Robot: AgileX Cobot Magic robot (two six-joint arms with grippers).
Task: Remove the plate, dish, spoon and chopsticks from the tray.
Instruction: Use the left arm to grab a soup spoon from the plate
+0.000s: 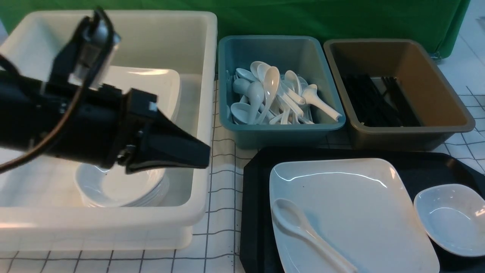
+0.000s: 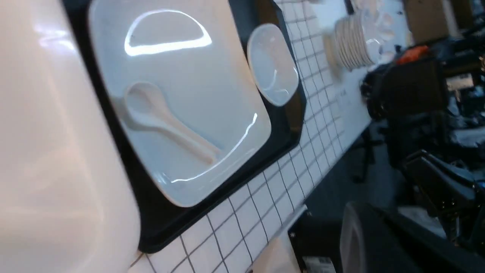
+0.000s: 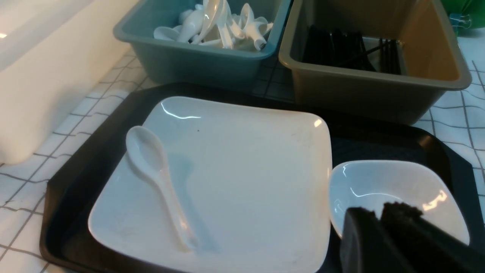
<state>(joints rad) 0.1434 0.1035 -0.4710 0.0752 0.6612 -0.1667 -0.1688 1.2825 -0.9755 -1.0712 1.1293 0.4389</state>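
**Inspector:** State the condition of the left gripper (image 1: pixel 202 156).

**Technician:** Its fingers were pressed together into one black wedge, with nothing between them. It hung over the cream tub (image 1: pixel 197 113), above a stack of small white dishes (image 1: pixel 113 185), with its tip pointing toward the tray (image 1: pixel 254 212). It was well apart from every item on the tray.

**Inspector:** And the right gripper (image 3: pixel 379 212)?

**Technician:** It appeared in the right wrist view and at the right of the left wrist view. A narrow gap showed between its two fingertips, and nothing sat in that gap. The fingers covered the near rim of the dish (image 3: pixel 394 189). They were not touching it.

**Inspector:** Locate the task items.

**Technician:** The plate (image 1: pixel 352 204) lay flat on the tray and filled most of its middle. The spoon (image 1: pixel 299 223) rested on the plate's left part, bowl up, with the handle running toward the near edge. The dish sat on the tray just beside the plate's right edge. The spoon lay between the two grippers, nearer the left one, and neither was close to it. Black chopsticks (image 1: pixel 375 102) lay in the brown tub (image 1: pixel 398 138) beyond the tray. White spoons (image 1: pixel 273 94) were heaped in the teal tub (image 1: pixel 280 132) beside it.
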